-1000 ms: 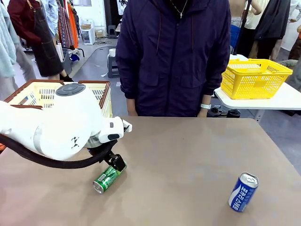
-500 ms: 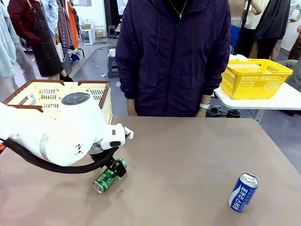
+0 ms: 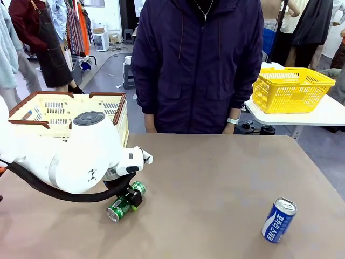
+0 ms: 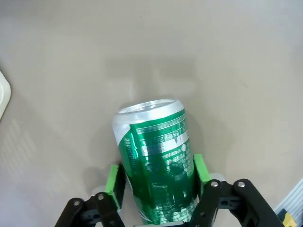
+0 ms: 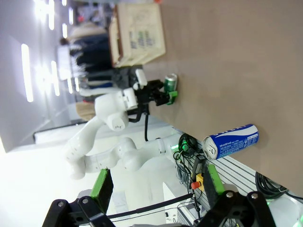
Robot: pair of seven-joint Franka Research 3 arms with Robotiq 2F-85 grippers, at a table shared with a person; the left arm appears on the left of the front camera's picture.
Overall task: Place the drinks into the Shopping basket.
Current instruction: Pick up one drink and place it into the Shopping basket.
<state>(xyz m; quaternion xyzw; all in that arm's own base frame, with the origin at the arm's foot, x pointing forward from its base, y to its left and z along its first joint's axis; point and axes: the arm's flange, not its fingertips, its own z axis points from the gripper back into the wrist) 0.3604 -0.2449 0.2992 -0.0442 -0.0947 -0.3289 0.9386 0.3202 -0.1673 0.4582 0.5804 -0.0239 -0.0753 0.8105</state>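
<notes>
Left gripper (image 4: 156, 178) closed on green can (image 4: 154, 142) lying on surface (image 4: 236, 71), pads against both sides; can's near end cut off between fingers. Right gripper (image 5: 156, 187) spread wide, empty.

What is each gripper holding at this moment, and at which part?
The left gripper clamps the green can by the sides of its body; the can lies on the table. The right gripper is open and holds nothing.

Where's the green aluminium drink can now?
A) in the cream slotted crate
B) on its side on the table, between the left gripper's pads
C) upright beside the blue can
B: the green aluminium can lies sideways on the brown table, left gripper flanking it.
</notes>
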